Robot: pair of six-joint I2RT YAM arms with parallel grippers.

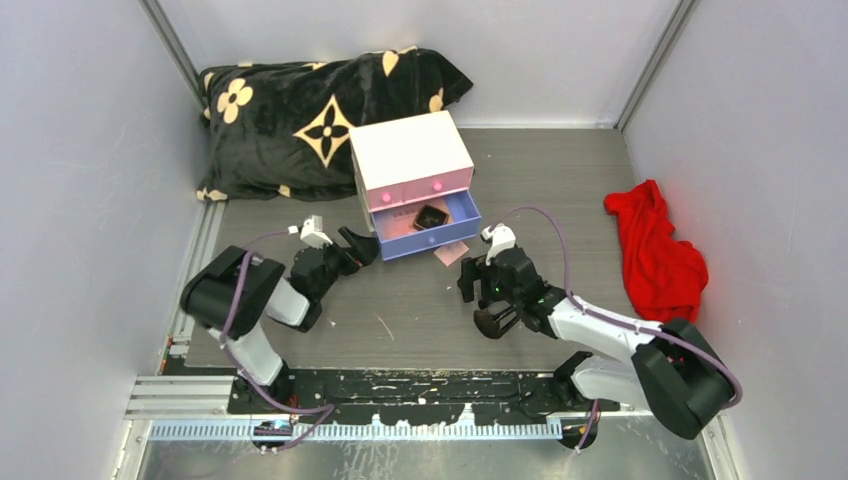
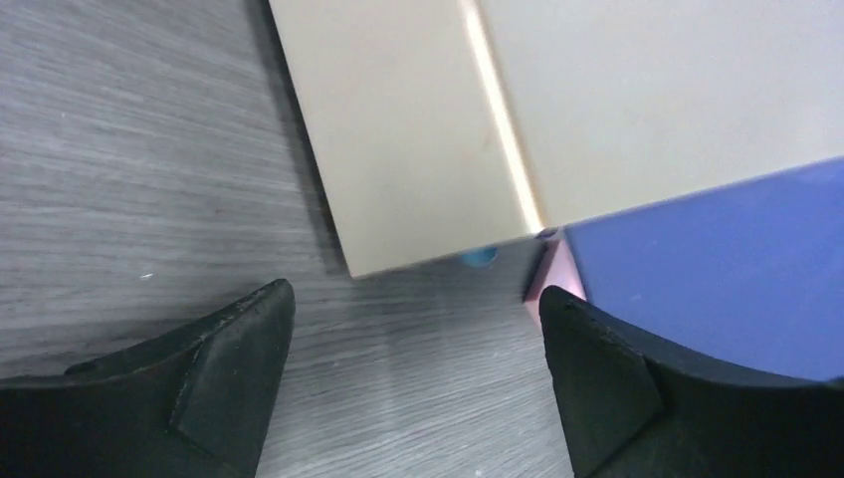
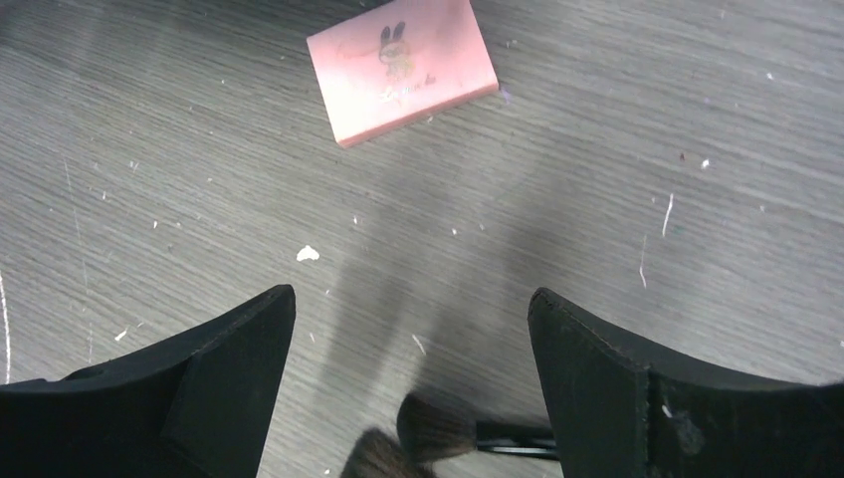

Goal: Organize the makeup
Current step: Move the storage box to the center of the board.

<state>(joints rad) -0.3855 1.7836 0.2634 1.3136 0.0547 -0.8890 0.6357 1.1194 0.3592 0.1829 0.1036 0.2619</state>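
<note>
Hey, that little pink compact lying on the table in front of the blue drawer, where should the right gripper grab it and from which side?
Come straight down from above: the pink compact lies flat on the table, so only its thin edges offer a hold. Pinch the two longer edges, across its narrower span, turning the open right gripper to match its tilt.

A: State of left claw (image 2: pixel 415 304)?
B: Fingers spread wide, nothing between them; grey desk (image 2: pixel 129 149) below.
A: Ahead?
B: Wall of the cream box (image 2: pixel 398 129), blue drawer (image 2: pixel 717 269) at right. A pink sliver (image 2: pixel 563 274) at their corner, too blurred to name.
</note>
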